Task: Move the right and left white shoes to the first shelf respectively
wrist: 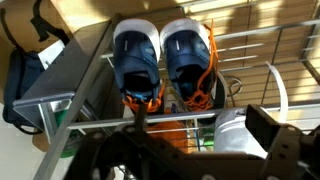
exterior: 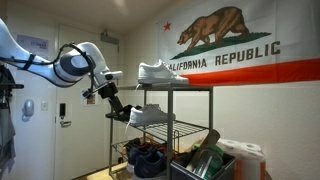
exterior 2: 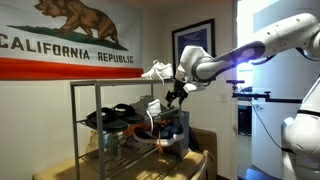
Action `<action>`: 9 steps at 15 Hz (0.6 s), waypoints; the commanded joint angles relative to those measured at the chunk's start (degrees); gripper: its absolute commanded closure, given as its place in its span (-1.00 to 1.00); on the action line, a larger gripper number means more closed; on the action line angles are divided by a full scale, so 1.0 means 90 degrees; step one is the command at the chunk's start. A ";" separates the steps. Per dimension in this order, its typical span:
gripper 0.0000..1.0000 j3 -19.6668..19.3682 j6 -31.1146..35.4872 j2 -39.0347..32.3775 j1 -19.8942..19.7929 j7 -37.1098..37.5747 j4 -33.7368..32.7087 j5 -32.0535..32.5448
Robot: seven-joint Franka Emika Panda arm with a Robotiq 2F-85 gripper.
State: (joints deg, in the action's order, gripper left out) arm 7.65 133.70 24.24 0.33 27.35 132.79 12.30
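In the first exterior view 1 white shoe [exterior: 160,72] sits on the first shelf [exterior: 198,86], the top tier of the dark rack [exterior: 209,130], in front of the California flag [exterior: 250,45] that fills the upper right. The other white shoe [exterior: 150,117] lies 1 tier down, near frame centre, its end toward the arm [exterior: 75,62] that reaches in from the upper left. The gripper [exterior: 118,108] is at that end of the shoe with jaws spread wide, released; whether a finger touches the shoe I cannot tell. The wrist view looks down through the wire tiers at 2 blue shoes [wrist: 137,55] with orange laces, side by side in the upper middle
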 commanded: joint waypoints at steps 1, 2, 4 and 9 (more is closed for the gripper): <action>-1.00 0.0149 0.1151 -0.0207 -0.0324 0.0517 0.0183 -0.0029; -1.00 0.0197 0.1412 -0.0318 -0.0397 0.0632 0.0113 0.0000; -1.00 0.0294 0.1880 -0.0473 -0.0518 0.0833 0.0006 0.0027; -1.00 0.0610 0.2627 -0.0660 -0.0781 0.1263 -0.0126 0.0159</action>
State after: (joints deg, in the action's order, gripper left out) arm 10.99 154.44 19.60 -4.58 35.53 133.51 12.50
